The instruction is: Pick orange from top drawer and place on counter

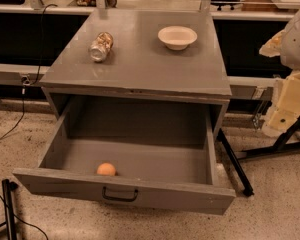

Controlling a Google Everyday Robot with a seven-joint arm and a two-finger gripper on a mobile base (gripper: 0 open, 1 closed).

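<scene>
The orange (106, 169) lies on the floor of the top drawer (140, 196), close behind the front panel and left of its dark handle (120, 194). The drawer stands pulled fully out from the grey cabinet. Above it, the counter (140, 64) is a flat grey top. My gripper (285, 101) shows as pale cream parts at the right edge of the camera view, well right of the cabinet and far from the orange, with nothing seen in it.
A silvery-gold can (101, 46) lies on its side at the counter's back left. A white bowl (177, 37) stands at its back right. Black stand legs (235, 164) angle across the floor right of the drawer. Cables (10, 124) trail at the left.
</scene>
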